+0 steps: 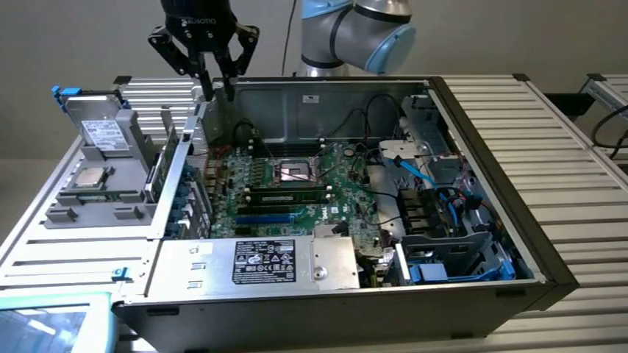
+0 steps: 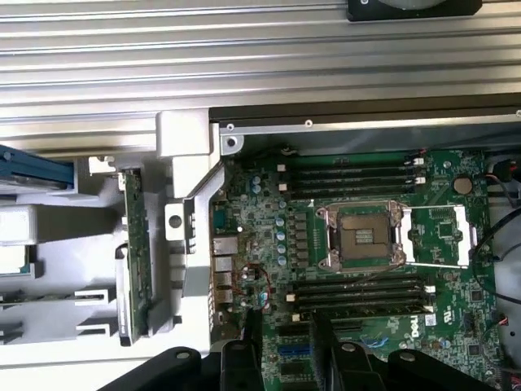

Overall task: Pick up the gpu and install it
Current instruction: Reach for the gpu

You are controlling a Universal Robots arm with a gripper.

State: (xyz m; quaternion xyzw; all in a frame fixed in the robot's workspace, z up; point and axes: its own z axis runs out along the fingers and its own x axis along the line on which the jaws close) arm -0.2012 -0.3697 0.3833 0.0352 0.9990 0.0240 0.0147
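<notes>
The gpu (image 2: 134, 248) stands on its edge in a grey holder just outside the computer case's side wall, its green board seen edge-on. In the exterior view the gpu (image 1: 163, 170) sits between that holder and the case wall. My gripper (image 1: 216, 84) hangs above the case's back corner on the exterior view's left, higher than the card and apart from it. Its dark fingers (image 2: 244, 362) are spread, with nothing between them. In the wrist view the gripper (image 2: 289, 366) is open and empty.
The open case (image 1: 471, 125) lies on a slatted metal table (image 1: 569, 147). Inside are the CPU socket (image 1: 294, 170), memory sticks (image 1: 284, 197), a power supply (image 1: 260, 263) and blue cables (image 1: 417, 173). A grey fixture (image 1: 98, 187) holding a drive stands on the exterior view's left.
</notes>
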